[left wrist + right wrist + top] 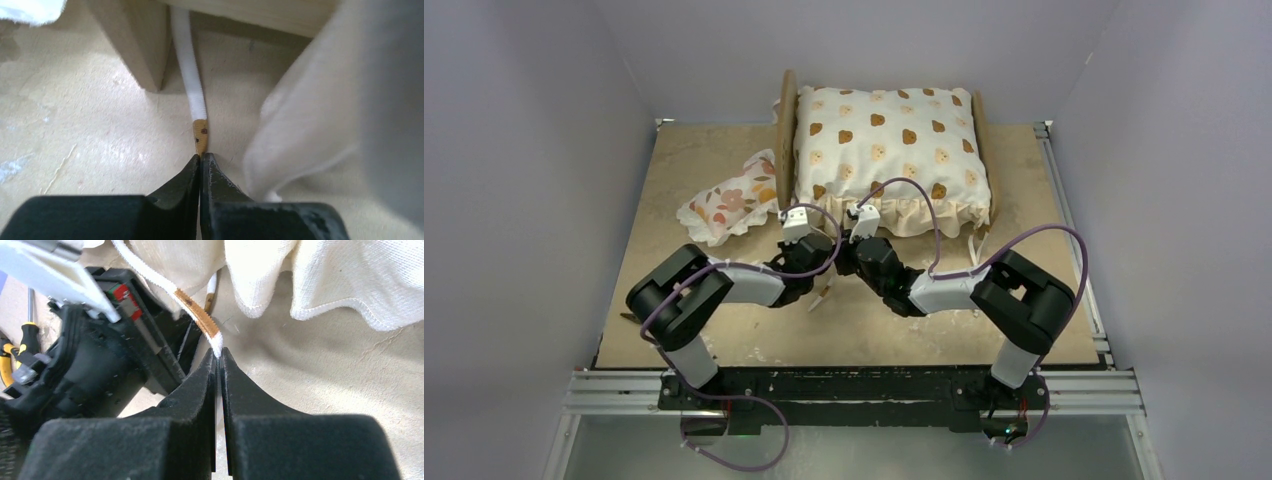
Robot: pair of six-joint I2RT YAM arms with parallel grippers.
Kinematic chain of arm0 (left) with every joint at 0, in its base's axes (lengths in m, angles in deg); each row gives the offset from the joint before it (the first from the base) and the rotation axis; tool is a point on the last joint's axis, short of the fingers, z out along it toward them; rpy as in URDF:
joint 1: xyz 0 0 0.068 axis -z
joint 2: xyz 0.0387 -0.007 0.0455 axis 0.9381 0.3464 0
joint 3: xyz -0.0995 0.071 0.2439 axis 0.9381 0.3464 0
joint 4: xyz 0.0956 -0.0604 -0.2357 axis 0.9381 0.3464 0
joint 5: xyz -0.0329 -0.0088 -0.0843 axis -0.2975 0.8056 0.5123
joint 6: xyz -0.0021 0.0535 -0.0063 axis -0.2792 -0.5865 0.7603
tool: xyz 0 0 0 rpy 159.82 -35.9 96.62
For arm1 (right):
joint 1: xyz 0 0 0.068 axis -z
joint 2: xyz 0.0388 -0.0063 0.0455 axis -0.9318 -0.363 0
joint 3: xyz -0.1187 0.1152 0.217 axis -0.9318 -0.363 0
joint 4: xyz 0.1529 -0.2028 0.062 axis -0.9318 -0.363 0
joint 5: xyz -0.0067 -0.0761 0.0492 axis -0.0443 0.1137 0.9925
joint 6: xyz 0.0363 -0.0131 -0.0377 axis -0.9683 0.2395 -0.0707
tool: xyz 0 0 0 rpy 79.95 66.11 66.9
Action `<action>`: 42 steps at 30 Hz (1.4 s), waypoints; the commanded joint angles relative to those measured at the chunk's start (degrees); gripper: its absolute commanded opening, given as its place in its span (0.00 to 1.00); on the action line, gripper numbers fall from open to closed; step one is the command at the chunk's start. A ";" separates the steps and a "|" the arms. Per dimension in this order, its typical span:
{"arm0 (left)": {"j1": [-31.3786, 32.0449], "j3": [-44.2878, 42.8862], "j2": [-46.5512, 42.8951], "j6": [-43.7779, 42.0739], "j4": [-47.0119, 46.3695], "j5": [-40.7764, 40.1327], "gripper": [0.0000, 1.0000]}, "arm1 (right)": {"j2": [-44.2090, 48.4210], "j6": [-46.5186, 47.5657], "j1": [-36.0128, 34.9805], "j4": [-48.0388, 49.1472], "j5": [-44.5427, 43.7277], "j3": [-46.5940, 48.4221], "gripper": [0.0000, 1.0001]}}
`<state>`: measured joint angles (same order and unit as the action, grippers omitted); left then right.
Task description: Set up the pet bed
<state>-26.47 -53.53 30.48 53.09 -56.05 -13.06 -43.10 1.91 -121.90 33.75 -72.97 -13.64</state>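
Cushion [889, 140] in bed [788, 120], top centre; pillow [729, 208] outside, left. We see left gripper [201, 159] clamped on tie [192, 80], right gripper [219, 354] on second tie [197, 315]. We judge knotting and pillow still to do.

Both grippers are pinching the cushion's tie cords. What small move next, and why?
Probably cross the ends to start a knot: left gripper is shut on one tie cord, right gripper on the other cord, beside the pet bed.

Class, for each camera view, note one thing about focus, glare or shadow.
Top external view: even light, soft shadows, sharp. Left wrist view: cream fabric at right blurred, sheen on the table. Right wrist view: ruffle crisp, white plate top left washed out.
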 commanded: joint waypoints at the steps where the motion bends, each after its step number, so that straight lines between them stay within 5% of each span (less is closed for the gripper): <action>1: 0.88 6.16 -6.14 4.94 8.49 5.99 0.00 | 1.31 1.50 0.28 0.23 0.17 2.27 0.06; 17: 2.71 25.02 -47.75 16.61 31.65 12.57 0.00 | -4.39 3.21 0.03 -10.27 17.51 22.99 0.11; 23: 2.89 26.14 -53.74 18.24 34.29 15.33 0.00 | -10.34 3.82 -0.75 -18.41 22.11 34.23 0.13; 29: 2.88 27.17 -54.04 18.15 31.60 16.51 0.00 | -9.18 4.45 -2.98 -19.27 21.70 32.24 0.13; 36: 2.91 13.94 -57.86 12.83 40.04 15.12 0.00 | -4.11 11.74 -2.37 -26.30 6.68 38.23 0.06; 42: 2.89 0.99 -60.22 6.75 47.63 12.42 0.00 | -1.70 12.82 1.85 -29.82 5.29 42.49 0.05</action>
<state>-23.82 -44.06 -29.58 65.44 -14.26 1.06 -49.59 12.27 -123.15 5.14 -63.94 24.67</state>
